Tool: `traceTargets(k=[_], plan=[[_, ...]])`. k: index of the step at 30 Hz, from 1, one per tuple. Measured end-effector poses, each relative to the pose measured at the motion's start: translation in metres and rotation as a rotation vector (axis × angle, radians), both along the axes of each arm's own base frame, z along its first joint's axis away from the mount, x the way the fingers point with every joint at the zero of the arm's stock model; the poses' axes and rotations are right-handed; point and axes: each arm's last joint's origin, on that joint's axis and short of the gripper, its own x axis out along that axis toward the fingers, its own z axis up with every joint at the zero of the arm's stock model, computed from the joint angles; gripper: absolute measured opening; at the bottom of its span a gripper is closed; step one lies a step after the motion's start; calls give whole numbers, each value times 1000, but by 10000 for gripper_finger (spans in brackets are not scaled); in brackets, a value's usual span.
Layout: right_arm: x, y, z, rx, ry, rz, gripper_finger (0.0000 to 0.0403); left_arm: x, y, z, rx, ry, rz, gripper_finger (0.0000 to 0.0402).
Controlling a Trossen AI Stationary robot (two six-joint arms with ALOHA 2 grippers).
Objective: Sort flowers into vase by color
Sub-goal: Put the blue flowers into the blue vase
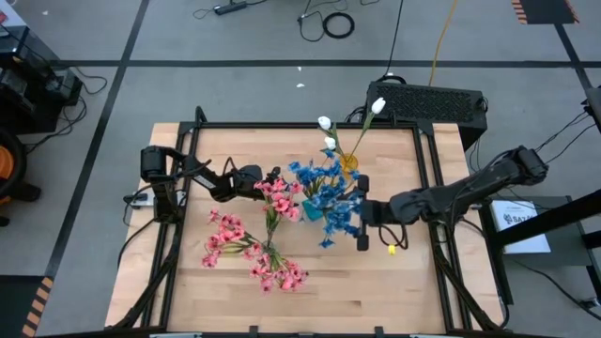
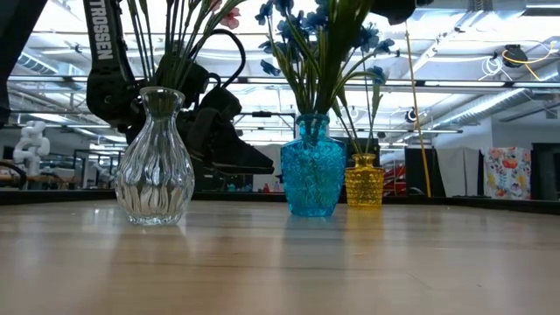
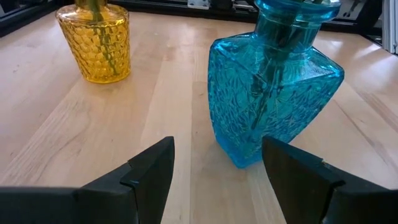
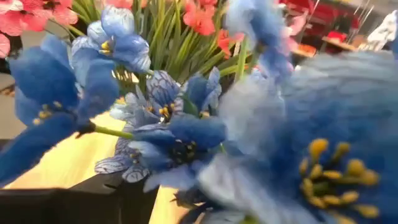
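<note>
Three vases stand on the wooden table. A clear vase [image 2: 156, 159] holds pink flowers [image 1: 254, 246]. A blue vase [image 3: 273, 93] holds blue flowers [image 1: 329, 195]. Behind it, a yellow vase [image 3: 96, 40] holds white flowers [image 1: 349, 122]. My left gripper [image 3: 217, 152] sits low on the table, left of the blue vase, open with nothing between its fingers. My right gripper [image 1: 358, 212] hangs level at the height of the blue blossoms [image 4: 180, 143], on their right side. It is open. Blossoms close to its camera hide one finger.
A small yellow piece [image 1: 391, 249] is attached to the cable loop of the right arm. A black box [image 1: 432, 99] stands past the far right corner. Bare wood [image 1: 366, 291] stretches along the near edge.
</note>
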Motion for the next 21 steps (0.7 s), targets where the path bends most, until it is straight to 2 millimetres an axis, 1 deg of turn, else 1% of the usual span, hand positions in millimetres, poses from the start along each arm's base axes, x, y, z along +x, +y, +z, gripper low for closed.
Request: traceTargets(k=[4, 9, 14, 17, 21], plan=[[5, 2, 14, 27, 86, -20, 311, 0, 0, 0, 0, 0, 0, 248], [2, 3, 36, 59, 232, -55, 336, 0, 0, 0, 0, 1, 0, 248], [-7, 0, 57, 83, 354, -84, 341, 0, 0, 0, 0, 1, 0, 248], [-12, -1, 69, 115, 401, -68, 342, 0, 0, 0, 0, 0, 0, 248], [-17, -2, 72, 142, 474, -41, 342, 0, 0, 0, 0, 0, 0, 248]])
